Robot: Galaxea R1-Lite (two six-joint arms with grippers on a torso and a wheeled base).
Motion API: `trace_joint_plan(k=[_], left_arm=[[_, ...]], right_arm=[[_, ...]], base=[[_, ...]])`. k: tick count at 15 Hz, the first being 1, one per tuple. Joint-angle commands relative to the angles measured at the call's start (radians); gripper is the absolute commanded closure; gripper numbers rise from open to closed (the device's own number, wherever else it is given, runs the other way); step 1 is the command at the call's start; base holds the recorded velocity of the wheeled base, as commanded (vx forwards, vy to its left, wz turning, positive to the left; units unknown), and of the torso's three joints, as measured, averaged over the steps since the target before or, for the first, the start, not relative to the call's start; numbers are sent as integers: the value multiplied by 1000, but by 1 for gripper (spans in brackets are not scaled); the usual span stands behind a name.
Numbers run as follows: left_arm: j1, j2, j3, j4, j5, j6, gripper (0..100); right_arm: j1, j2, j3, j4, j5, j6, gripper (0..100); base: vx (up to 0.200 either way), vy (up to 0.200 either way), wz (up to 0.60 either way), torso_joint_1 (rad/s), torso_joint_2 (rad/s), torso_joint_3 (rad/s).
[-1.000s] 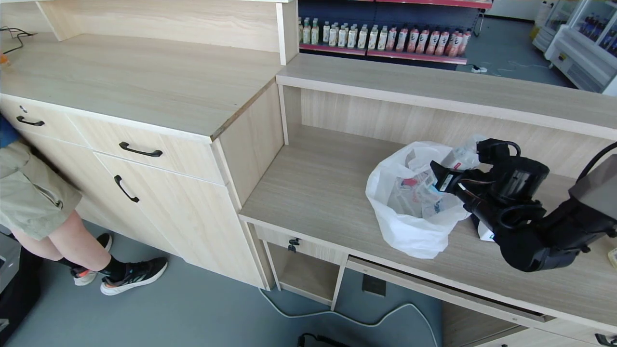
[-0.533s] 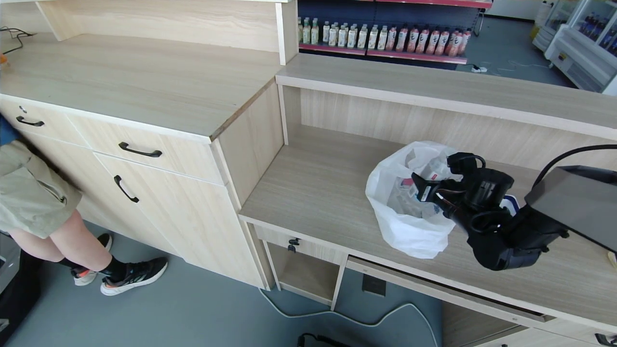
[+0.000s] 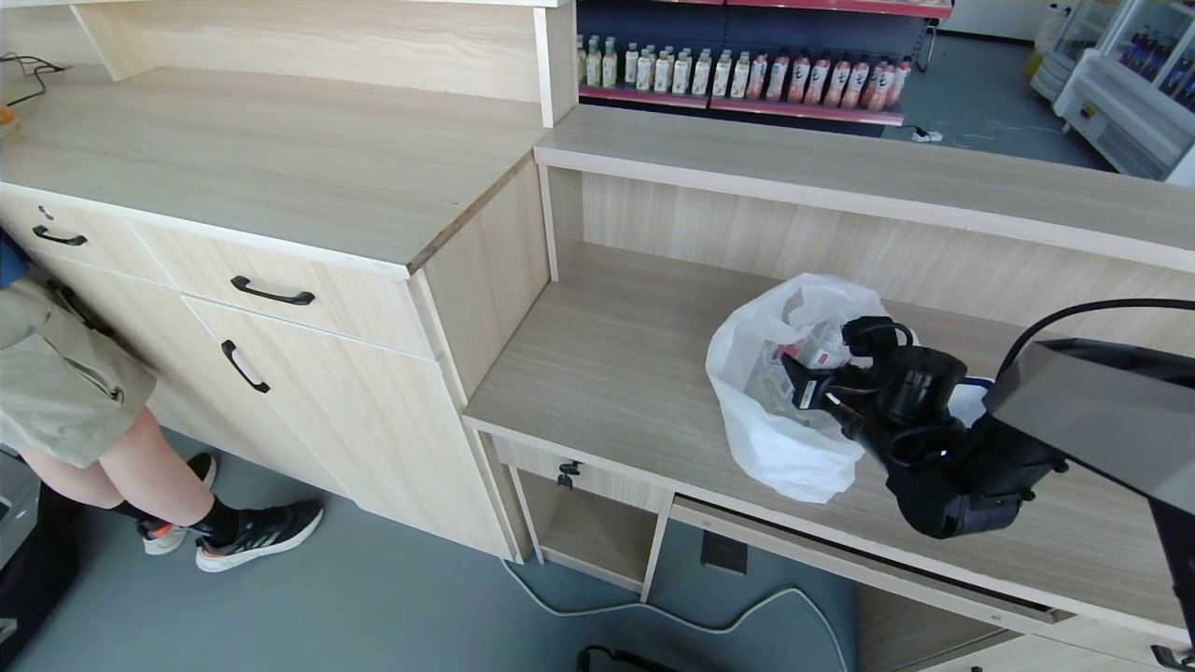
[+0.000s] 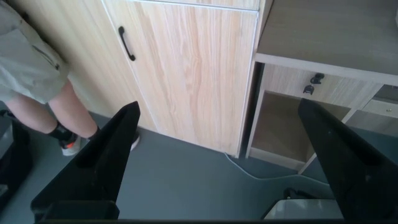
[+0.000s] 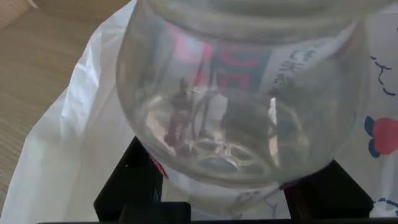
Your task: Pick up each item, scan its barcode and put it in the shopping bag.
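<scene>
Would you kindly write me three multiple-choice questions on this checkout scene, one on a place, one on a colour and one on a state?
1. Where does the shopping bag stand?
A. on the floor
B. on the lower counter
C. on the tall cabinet top

2. What colour is the shopping bag?
A. white
B. black
C. green

3. How is the right gripper?
A. open and empty
B. shut on a drawer handle
C. shut on a clear bottle

Answers:
1 B: the bag sits on the lower counter, under the raised ledge.
2 A: its thin plastic is white.
3 C: the right wrist view shows the clear bottle between the fingers, at the bag's mouth.
</scene>
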Motion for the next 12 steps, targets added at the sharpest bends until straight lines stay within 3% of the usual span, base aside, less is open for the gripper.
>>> trace_joint_plan(k=[1,6,12], left_arm=[[0,0,0,0,0,0,0],[0,0,0,0,0,0,0],[0,0,0,0,0,0,0]], right_arm=[[2,11,0,9,0,-1,0],[17,-218,9,46,55,-38,0],[-86,-900,451,307,69,-207,0]], base=[[0,0,0,0,0,0],[0,0,0,0,0,0],[0,0,0,0,0,0]])
